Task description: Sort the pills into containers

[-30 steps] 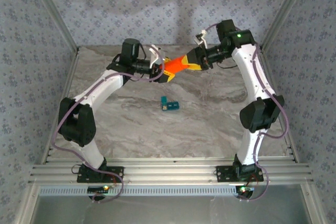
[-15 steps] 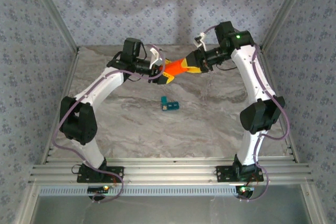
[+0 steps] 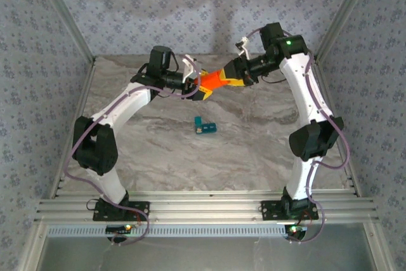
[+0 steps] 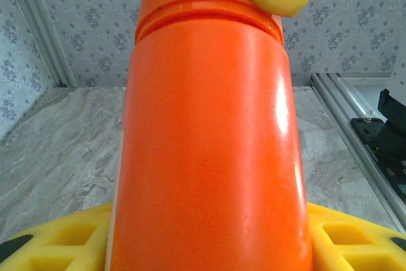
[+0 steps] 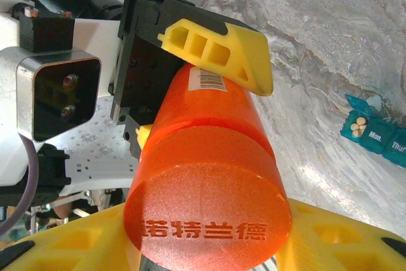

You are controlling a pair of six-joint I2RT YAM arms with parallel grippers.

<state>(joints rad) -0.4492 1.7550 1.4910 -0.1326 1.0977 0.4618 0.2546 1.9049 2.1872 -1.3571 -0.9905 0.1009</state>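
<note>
The orange bottle (image 3: 214,80) hangs lying on its side above the back of the table, held between both arms. My left gripper (image 3: 202,88) is shut on its body; in the left wrist view the bottle (image 4: 209,144) rises between my yellow fingers (image 4: 63,239). My right gripper (image 3: 231,78) is shut on the round orange cap (image 5: 209,207), which bears raised characters. The teal pill box (image 3: 204,126) lies on the table's middle. In the right wrist view the pill box (image 5: 374,134) has one lid flipped open, with pale pills (image 5: 359,126) inside.
The marbled table (image 3: 158,144) is walled by patterned panels at the back and sides. An aluminium rail frame (image 3: 203,207) runs along the near edge. The left wrist camera housing (image 5: 57,96) sits close behind the bottle.
The left wrist has shifted slightly towards the back. The bottle stays held between both grippers in nearly the same spot. The pill box has not moved.
</note>
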